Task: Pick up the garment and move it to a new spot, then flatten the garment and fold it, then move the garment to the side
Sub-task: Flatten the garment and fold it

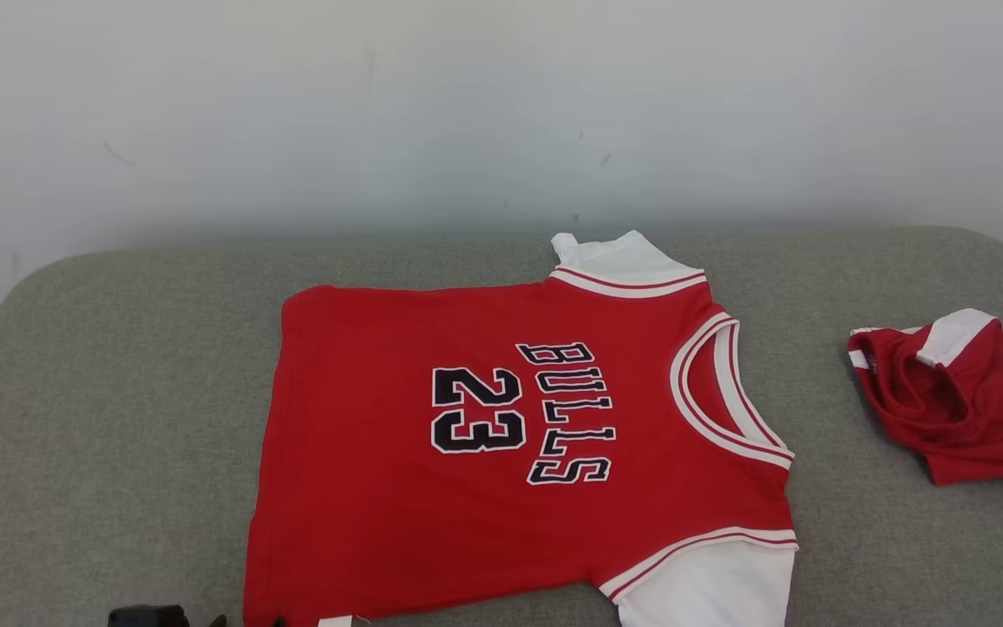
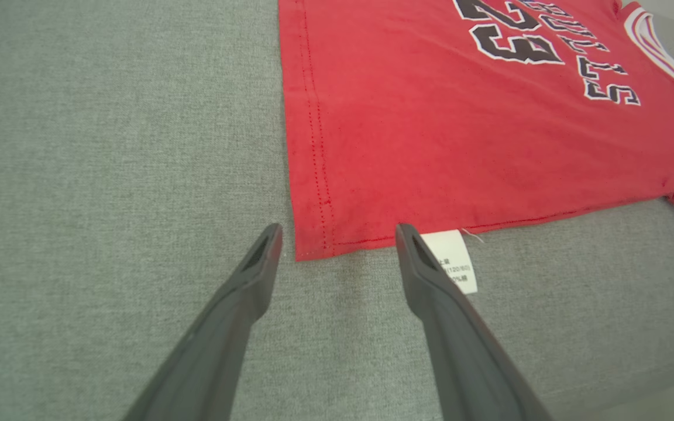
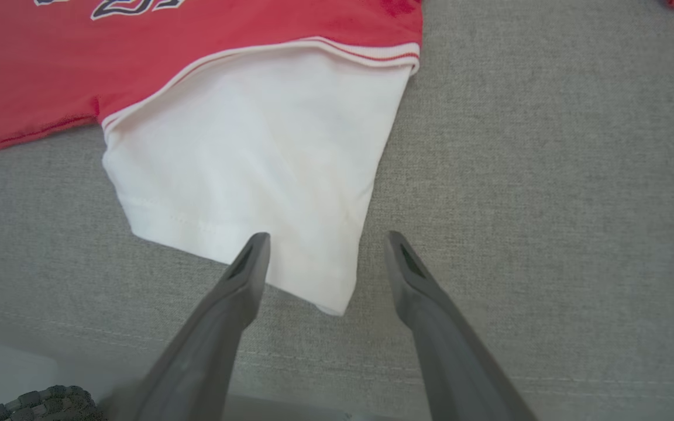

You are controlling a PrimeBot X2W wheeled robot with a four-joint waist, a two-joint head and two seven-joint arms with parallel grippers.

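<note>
A red jersey (image 1: 501,435) with white sleeves and "BULLS 23" in black lies spread flat on the grey cushion, its neck to the right. In the left wrist view my left gripper (image 2: 340,234) stands open just short of the jersey's (image 2: 460,134) hem corner, a white care label (image 2: 457,266) beside its right finger. In the right wrist view my right gripper (image 3: 322,242) is open over the corner of the near white sleeve (image 3: 255,169), nothing pinched between its fingers.
A second red and white garment (image 1: 959,396) lies crumpled at the cushion's right end. The grey cushion (image 1: 118,435) runs wide to the left of the jersey, and a pale wall (image 1: 467,113) stands behind it. The cushion's front edge (image 3: 489,397) lies just below my right fingers.
</note>
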